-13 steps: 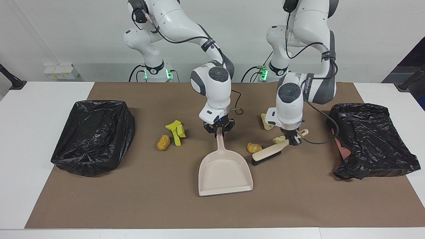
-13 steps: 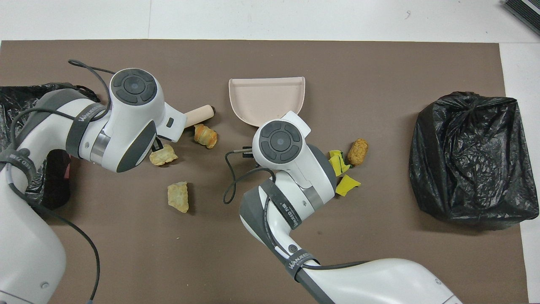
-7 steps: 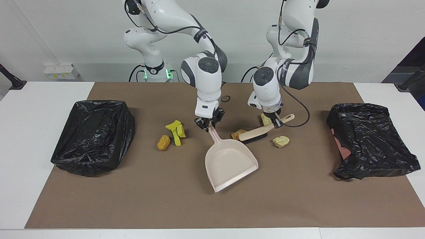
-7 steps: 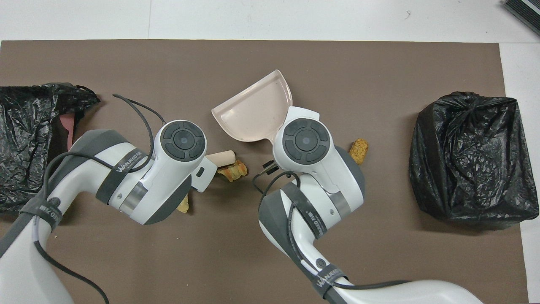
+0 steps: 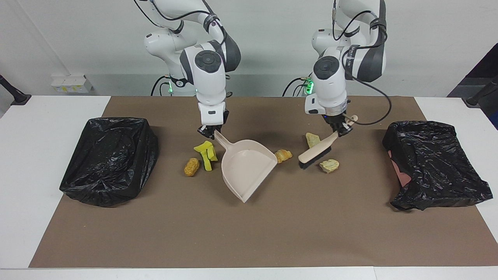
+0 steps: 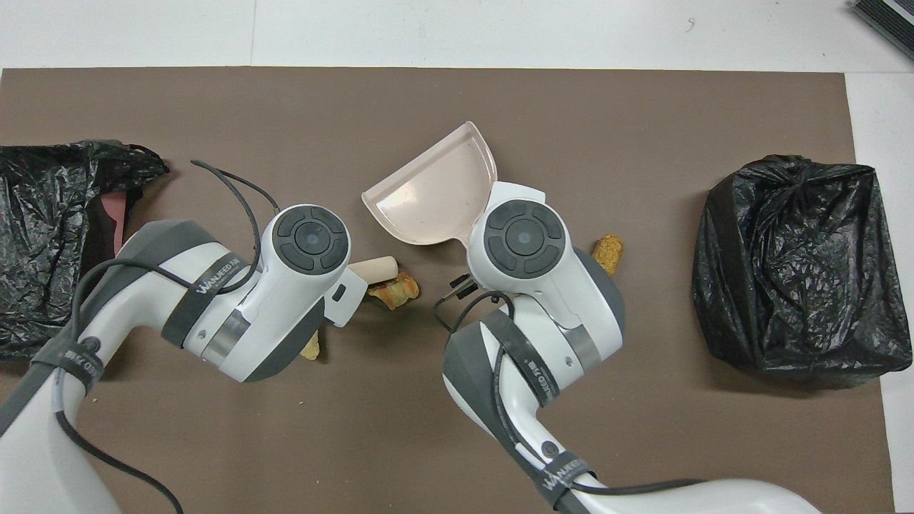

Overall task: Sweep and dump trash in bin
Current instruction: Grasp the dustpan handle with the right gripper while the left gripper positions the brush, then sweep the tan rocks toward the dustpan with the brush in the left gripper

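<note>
The dustpan (image 5: 246, 170) handle is clamped by the right gripper (image 5: 210, 133), the brush (image 5: 317, 151) handle by the left gripper (image 5: 341, 128); the orange-striped chunk (image 5: 283, 155) lies between them, mid-desk.

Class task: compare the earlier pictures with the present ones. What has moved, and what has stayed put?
The right pincer carried the dustpan toward the yellow foam and turned it. The left pincer lifted the brush nearer the robots, having pushed the orange-striped chunk to the pan's edge. Both grips held. Both bins and the remaining trash stayed.
</note>
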